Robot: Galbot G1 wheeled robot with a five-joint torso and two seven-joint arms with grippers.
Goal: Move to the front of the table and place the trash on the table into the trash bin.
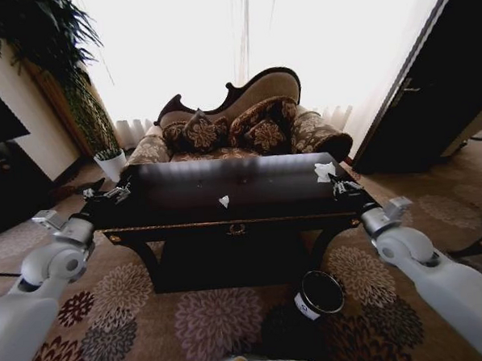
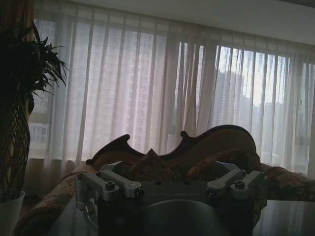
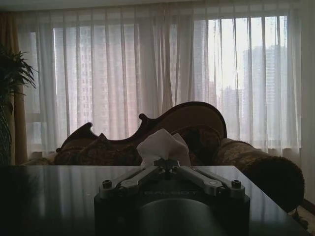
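Head view shows the black desk point(image 1: 185, 195) in front of a sofa point(image 1: 238, 120). The trash bin point(image 1: 320, 293) stands on the carpet before the desk, toward the right. The left hand point(image 1: 112, 191), fingers spread, hovers at the desk's left end. The right hand point(image 1: 344, 186) at the right end pinches a white paper wad point(image 3: 162, 146). Another small white wad point(image 1: 223, 201) lies near the desk's middle.

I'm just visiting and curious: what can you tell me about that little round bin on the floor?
The trash bin is a small black cylinder with a pale rim and a white label on its side. It stands on the flower-patterned carpet in front of the table, towards the robot's right. Its mouth is open and dark; nothing touches it.
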